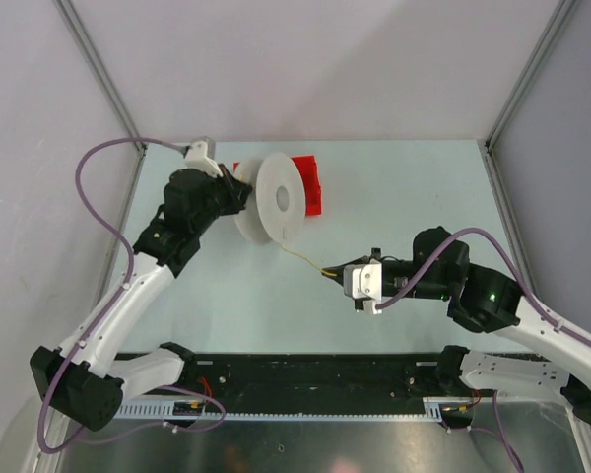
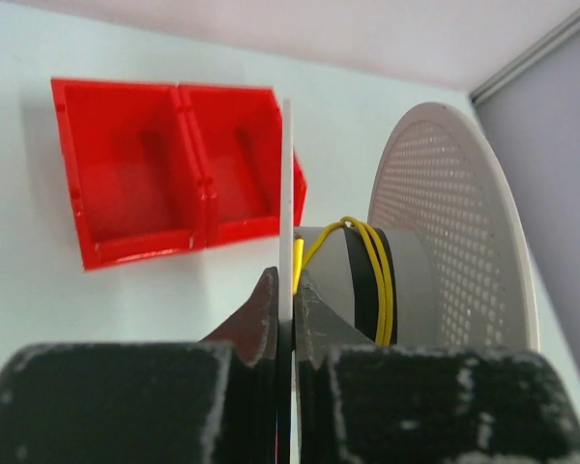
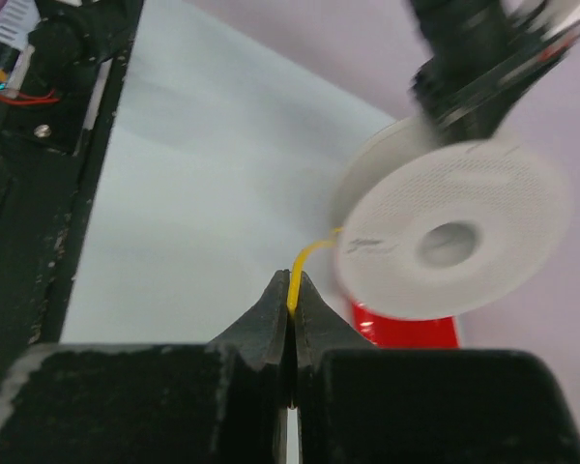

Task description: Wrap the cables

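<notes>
My left hand is clenched on the spool by its flange. My right hand pinches the yellow cable, which runs from the hub to it. If tension drops, I expect loops to slip off the hub, and pulling hard could yank it free. The flange's faint mark is unreadable.

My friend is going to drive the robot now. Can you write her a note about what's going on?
The left gripper is shut on one thin flange of the white spool, near the red bins.
The right gripper is shut on the yellow wire, which runs from its fingertips across to the spool.
Done: a few turns of wire sit on the spool's hub.
Left: wind on the loose stretch. Whether more wire trails past the right gripper cannot be seen.
</notes>
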Motion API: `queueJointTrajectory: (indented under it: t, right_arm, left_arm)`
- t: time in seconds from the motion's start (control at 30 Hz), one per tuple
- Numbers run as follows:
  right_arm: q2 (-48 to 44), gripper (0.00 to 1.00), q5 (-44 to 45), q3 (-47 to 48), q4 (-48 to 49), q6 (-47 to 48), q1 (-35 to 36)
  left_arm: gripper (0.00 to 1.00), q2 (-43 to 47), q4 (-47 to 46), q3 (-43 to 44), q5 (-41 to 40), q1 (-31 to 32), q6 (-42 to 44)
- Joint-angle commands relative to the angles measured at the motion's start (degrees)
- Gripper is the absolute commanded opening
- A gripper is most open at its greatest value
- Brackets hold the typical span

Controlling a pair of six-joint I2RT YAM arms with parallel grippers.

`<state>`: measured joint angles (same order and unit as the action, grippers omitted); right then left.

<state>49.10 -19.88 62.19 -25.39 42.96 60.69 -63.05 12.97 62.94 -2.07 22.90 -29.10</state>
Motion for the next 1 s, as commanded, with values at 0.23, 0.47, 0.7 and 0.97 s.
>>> queueJointTrajectory:
  t: [0.23,0.47,0.7,0.97]
  right_arm:
    - [4.2,0.0,7.1,8.7,11.5,8.8,2.4]
    - [7.9,0.0,4.9,9.8,17.9,4.4,-4.5]
    - [12.0,0.0,-2.9,10.1,21.0,-4.6,-15.5]
    - [16.6,0.0,-6.6,12.4,27.5,-11.0,-26.6]
  left_arm:
    - [0.0,4.7,-4.1,-5.3,-2.0,6.3,15.2]
    - [0.0,6.0,-4.1,-6.7,3.9,9.3,23.4]
    - [0.0,7.5,-4.1,-8.4,4.8,15.4,32.0]
    - [0.0,9.4,-4.0,-10.8,6.6,18.6,36.7]
